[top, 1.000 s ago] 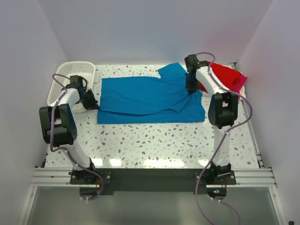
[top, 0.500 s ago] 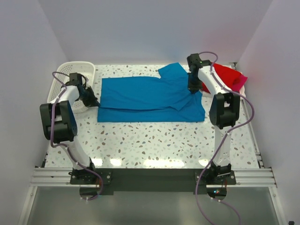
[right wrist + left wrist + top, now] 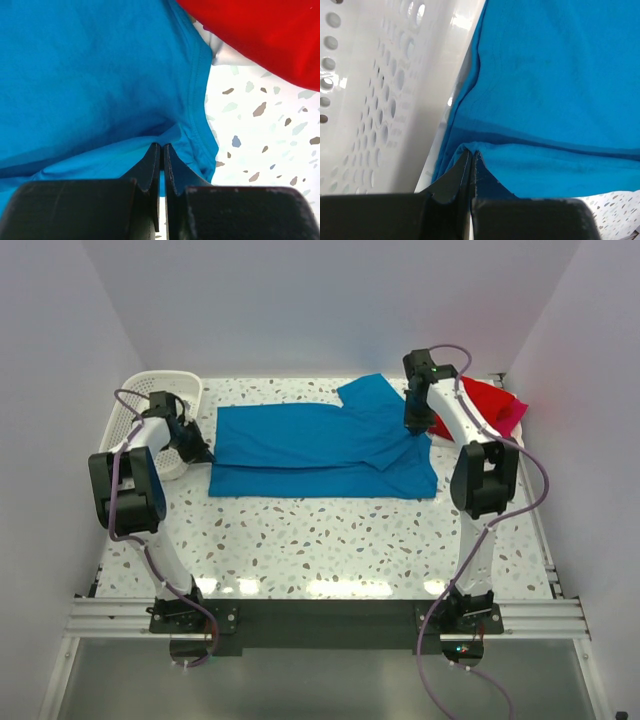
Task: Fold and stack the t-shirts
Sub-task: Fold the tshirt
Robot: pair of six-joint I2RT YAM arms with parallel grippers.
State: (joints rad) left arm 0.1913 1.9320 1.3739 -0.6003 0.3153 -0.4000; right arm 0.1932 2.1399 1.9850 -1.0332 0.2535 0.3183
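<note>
The bright blue t-shirt [image 3: 320, 448] lies spread across the far half of the table, its near edge folded over. My left gripper [image 3: 198, 452] is shut on the blue t-shirt's left edge [image 3: 530, 165], right beside the basket. My right gripper [image 3: 413, 430] is shut on the shirt's right edge [image 3: 100, 100] near a sleeve. The red t-shirt [image 3: 478, 400] lies bunched at the far right, with the magenta-pink t-shirt [image 3: 512, 417] showing under it. The red cloth also shows in the right wrist view [image 3: 260, 35].
A white plastic mesh basket [image 3: 150, 400] stands at the far left corner, touching the left arm's side; its wall fills the left of the left wrist view [image 3: 375, 100]. Speckled table [image 3: 330, 540] lies bare in front of the shirt.
Both grippers have moved away from me, carrying the blue shirt's near edge further over itself, so the fold is narrower. The left arm has swung closer to the basket.
</note>
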